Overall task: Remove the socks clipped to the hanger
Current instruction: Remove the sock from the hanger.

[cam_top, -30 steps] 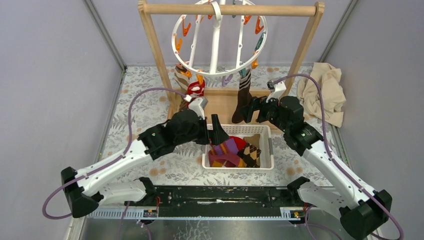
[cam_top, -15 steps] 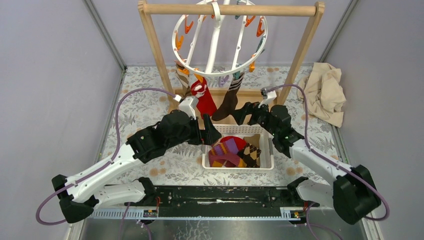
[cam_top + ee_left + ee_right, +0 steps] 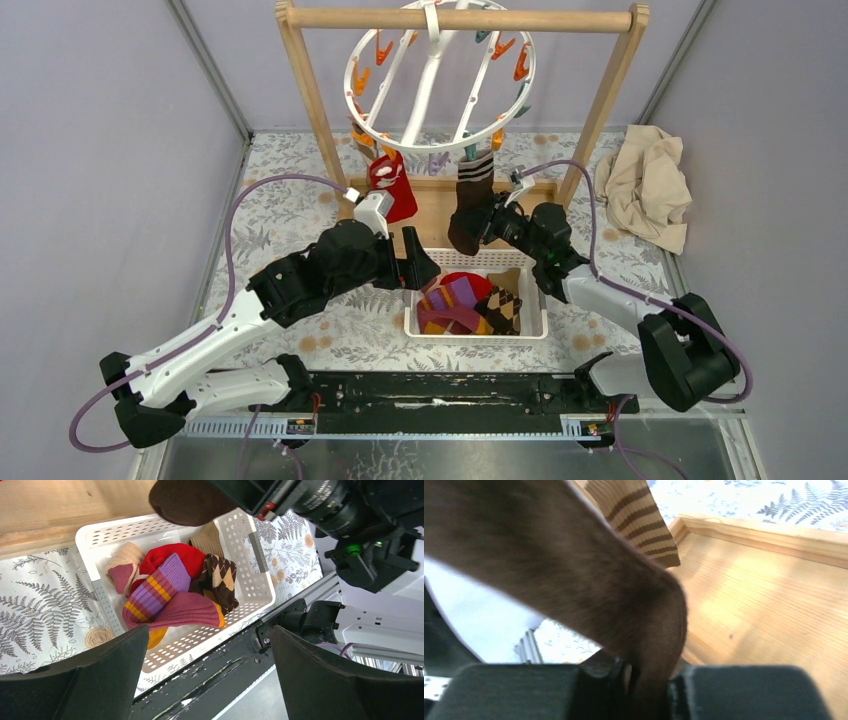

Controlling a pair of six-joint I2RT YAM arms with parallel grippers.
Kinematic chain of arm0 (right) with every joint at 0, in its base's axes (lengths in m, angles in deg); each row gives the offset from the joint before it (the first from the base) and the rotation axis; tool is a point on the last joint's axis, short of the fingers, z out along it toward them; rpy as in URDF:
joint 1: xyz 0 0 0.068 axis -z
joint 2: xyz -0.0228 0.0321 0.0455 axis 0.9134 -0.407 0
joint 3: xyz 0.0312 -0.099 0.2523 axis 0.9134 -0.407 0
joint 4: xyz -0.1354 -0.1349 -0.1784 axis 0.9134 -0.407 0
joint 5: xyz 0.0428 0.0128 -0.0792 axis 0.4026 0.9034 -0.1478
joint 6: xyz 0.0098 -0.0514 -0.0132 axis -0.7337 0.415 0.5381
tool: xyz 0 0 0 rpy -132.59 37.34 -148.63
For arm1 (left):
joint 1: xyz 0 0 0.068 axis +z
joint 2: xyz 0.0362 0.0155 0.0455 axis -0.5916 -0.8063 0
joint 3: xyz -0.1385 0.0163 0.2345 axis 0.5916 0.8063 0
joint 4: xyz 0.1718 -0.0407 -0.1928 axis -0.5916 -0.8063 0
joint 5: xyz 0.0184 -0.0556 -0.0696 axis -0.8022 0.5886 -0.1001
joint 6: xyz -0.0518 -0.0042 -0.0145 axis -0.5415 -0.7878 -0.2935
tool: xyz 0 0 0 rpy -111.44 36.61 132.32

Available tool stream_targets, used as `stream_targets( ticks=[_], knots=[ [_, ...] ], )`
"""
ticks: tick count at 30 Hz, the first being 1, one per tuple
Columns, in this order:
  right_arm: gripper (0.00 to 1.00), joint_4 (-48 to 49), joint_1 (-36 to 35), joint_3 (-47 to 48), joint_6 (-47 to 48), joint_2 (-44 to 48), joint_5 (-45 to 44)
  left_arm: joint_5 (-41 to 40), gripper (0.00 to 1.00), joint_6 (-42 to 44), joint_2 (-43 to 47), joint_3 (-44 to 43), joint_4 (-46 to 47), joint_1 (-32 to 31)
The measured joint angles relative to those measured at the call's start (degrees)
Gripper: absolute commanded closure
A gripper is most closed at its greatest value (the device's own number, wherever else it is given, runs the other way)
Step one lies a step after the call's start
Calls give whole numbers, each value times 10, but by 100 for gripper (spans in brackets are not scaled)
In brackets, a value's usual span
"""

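The white ring hanger (image 3: 440, 80) hangs from the wooden rack's top bar. A red sock (image 3: 390, 190), a dark brown sock with a striped cuff (image 3: 470, 200) and a tan striped sock (image 3: 362, 140) hang clipped to it. My right gripper (image 3: 487, 225) is shut on the brown sock's lower part (image 3: 574, 570); in the right wrist view the fabric is pinched between the jaws of my right gripper (image 3: 649, 680). The tan striped sock (image 3: 639, 520) hangs behind it. My left gripper (image 3: 425, 268) stands open over the basket's left end; in its wrist view my left gripper (image 3: 209, 632) holds nothing.
A white perforated basket (image 3: 530, 300) below the hanger holds several socks, among them a purple-orange striped sock (image 3: 155, 587) and an argyle sock (image 3: 220, 577). The wooden rack (image 3: 310, 110) stands on a wooden base (image 3: 430, 205). A beige cloth (image 3: 650, 185) lies at the right.
My right gripper moved left to the brown sock and closed on it. The hanger turned, swinging the socks. My left arm shifted slightly left, still open.
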Motion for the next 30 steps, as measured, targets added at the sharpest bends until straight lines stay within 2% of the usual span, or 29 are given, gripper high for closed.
stream_targets(
  ticks=[2, 7, 11, 17, 25, 26, 27, 28, 29, 30],
  knots=[
    [93, -11, 0, 0, -7, 23, 13, 0, 2, 2, 0, 0, 0, 0],
    [92, -58, 0, 17, -22, 94, 62, 0, 1, 13, -1, 0, 5, 0],
    [91, -58, 0, 38, -70, 120, 133, 3, 2, 22, -10, 0, 26, 0],
    [91, 38, 0, 17, -210, 115, 210, 19, 2, 26, -24, 13, 76, 0],
    [90, 200, 0, -16, -387, 82, 258, 26, 2, 26, -40, 47, 146, 0],
    [89, 216, 0, -16, -402, 78, 262, 28, 7, 26, -42, 53, 155, 0],
    [88, 233, 0, -16, -421, 73, 266, 32, 17, 26, -43, 59, 168, 0],
    [86, 247, 0, -17, -434, 71, 268, 35, 31, 25, -45, 63, 176, 0],
    [83, 256, 0, -17, -445, 70, 270, 40, 53, 26, -46, 68, 188, 0],
    [81, 262, 0, -17, -453, 70, 272, 45, 69, 25, -47, 71, 198, 0]
  ],
)
